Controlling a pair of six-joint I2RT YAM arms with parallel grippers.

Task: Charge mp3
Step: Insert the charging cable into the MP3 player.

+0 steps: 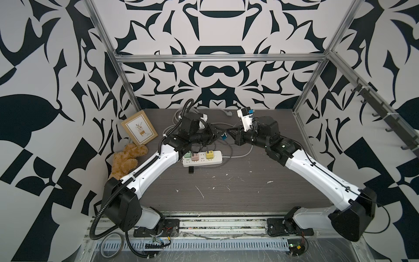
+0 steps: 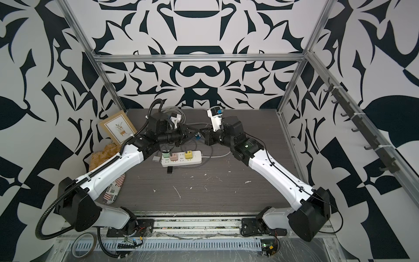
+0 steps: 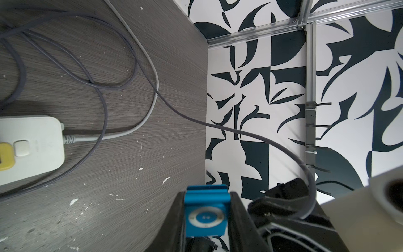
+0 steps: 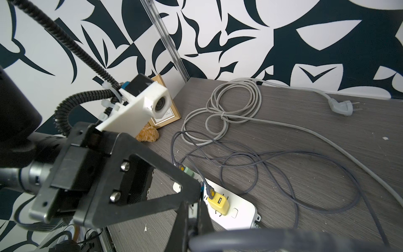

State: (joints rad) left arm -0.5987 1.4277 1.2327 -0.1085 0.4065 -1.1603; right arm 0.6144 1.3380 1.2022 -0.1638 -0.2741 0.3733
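The mp3 [image 3: 206, 216] is a tiny bright-blue square player. A pale silver ring on its face circles a blue centre button, and a ridged blue clip shows along its back edge. The left pincer [image 3: 207, 203] pinches it by 2 opposite sides, with black fingers [image 3: 237, 213] flat against the blue edges and the face turned to the left wrist camera. It hangs in the air above the counter [image 1: 249, 192], behind the power strip [image 1: 217, 160] and between the ends of the 2 arms. In both top views only a small blue spot of it shows.

The right pincer [image 1: 231, 135] sits just beside the mp3, pressed together on the end of a dark grey cable [image 3: 218, 126]. That cable loops away over the counter toward the strip.

The white power strip lies flat on the counter with 3 charger cubes plugged into its sockets: a green cube [image 1: 187, 155], a pink cube [image 1: 194, 156] right next to it, and a yellow cube [image 1: 209, 155] farther along. In the right wrist view, dark grey leads are plugged into the yellow and the green cube, and a second port on the yellow cube stands open. A small black device [image 1: 191, 170] lies on the counter just in front of the strip. A coiled pale grey cord [image 4: 229, 109] lies near the back wall, its plug [image 4: 342, 107] loose on the counter.
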